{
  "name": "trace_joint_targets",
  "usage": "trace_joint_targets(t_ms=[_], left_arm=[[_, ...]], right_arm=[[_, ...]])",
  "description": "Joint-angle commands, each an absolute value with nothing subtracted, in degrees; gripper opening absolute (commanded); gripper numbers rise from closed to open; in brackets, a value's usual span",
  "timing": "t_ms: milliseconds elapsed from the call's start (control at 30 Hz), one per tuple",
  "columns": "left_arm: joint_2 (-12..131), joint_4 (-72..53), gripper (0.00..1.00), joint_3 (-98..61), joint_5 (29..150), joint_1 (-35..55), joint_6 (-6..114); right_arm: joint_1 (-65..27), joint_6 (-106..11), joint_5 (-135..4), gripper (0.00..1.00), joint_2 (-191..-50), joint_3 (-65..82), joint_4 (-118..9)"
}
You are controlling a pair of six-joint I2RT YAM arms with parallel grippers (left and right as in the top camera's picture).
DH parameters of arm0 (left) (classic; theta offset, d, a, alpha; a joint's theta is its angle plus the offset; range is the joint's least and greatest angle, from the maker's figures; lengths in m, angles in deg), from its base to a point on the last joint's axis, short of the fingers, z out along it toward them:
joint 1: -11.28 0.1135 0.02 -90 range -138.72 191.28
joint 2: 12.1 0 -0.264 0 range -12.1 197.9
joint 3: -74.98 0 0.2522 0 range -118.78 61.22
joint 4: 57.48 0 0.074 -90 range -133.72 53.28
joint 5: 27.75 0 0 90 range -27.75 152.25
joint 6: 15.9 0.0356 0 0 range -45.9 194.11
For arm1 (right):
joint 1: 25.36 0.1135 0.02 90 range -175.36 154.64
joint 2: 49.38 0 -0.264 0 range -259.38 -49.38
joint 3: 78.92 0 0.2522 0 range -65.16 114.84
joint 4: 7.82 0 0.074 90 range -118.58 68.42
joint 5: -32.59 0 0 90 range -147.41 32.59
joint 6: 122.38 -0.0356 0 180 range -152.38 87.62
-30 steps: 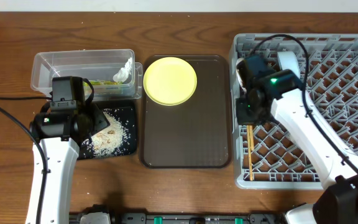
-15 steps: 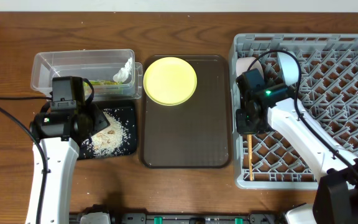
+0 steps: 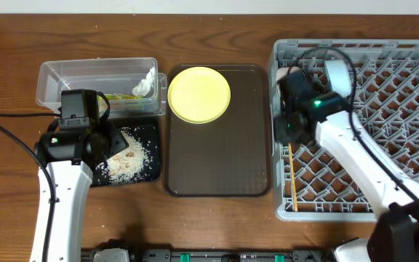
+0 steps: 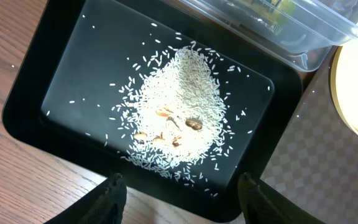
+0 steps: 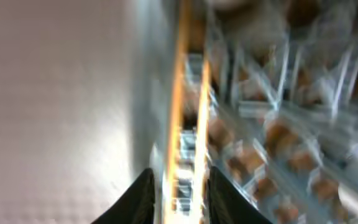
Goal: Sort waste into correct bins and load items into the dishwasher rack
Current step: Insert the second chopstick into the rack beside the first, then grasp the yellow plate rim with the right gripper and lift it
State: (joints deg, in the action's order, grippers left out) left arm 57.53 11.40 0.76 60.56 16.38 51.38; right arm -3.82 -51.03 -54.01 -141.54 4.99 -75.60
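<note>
From my overhead feed the worktop is dark brown wood with a strong grain, and a pale strip runs along its far edge. A black cable trails over the wood at far left.

The clear tub stands far left, with the yellow-green wrapper and the crumpled tissue in its right end. Just in front of it lies the black tray, with the rice scraps heaped in its middle. My left pincer hangs over the tray's near rim, released, with nothing between its fingers.

The brown serving tray sits mid-worktop, beside both bins. The yellow plate rests in its far left corner.

The grey rack fills the right side. The chopsticks lie together along its left edge, inside the wall. My right pincer straddles them, one finger on each side. That feed is badly smeared, but the pincer is opening and does not pinch them.
</note>
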Motion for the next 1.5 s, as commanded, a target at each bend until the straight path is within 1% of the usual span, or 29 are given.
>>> trace_joint_targets(t_ms=[0,100,233,333,700,900,967,1033,1100,1167,1267,1300,1467], left_arm=[[57.13,11.5,0.61,0.34,60.32,16.62,50.86],[57.13,11.5,0.61,0.34,60.32,16.62,50.86],[57.13,11.5,0.61,0.34,60.32,16.62,50.86],[57.13,11.5,0.61,0.34,60.32,16.62,50.86],[57.13,11.5,0.61,0.34,60.29,16.62,50.86],[57.13,11.5,0.61,0.34,60.29,16.62,50.86],[57.13,11.5,0.61,0.34,60.32,16.62,50.86],[57.13,11.5,0.61,0.34,60.32,16.62,50.86],[57.13,11.5,0.61,0.34,60.32,16.62,50.86],[57.13,11.53,0.61,0.34,60.29,16.62,50.86],[57.13,11.5,0.61,0.34,60.29,16.62,50.86],[57.13,11.53,0.61,0.34,60.32,16.62,50.86],[57.13,11.5,0.61,0.34,60.32,16.62,50.86]], right_arm=[[-4.28,-46.44,-59.65,0.39,-138.5,9.13,-69.0],[-4.28,-46.44,-63.45,0.48,-138.98,8.93,-60.28],[-3.99,-46.46,-64.11,0.5,-142.08,8.86,-50.29],[-2.77,-46.46,-64.11,0.54,-146.13,8.86,-43.99],[2.91,-46.48,-63.19,0.55,-163.9,8.89,-29.24],[4.79,-48.95,-57.44,0.52,-169.45,8.89,-27.58],[5.25,-49.11,-57.49,0.48,-170.65,8.89,-27.34],[5.91,-49.09,-57.44,0.38,-171.44,8.89,-27.95],[6.43,-49.06,-57.42,0.26,-171.66,8.89,-29.15],[6.54,-49.09,-57.44,0.19,-171.52,8.93,-29.83],[6.26,-49.06,-57.42,0.03,-170.32,8.99,-31.6],[6.02,-49.06,-57.42,0.01,-169.56,8.99,-32.41],[3.81,-49.02,-54.54,0.01,-163.63,8.99,-37.7]])
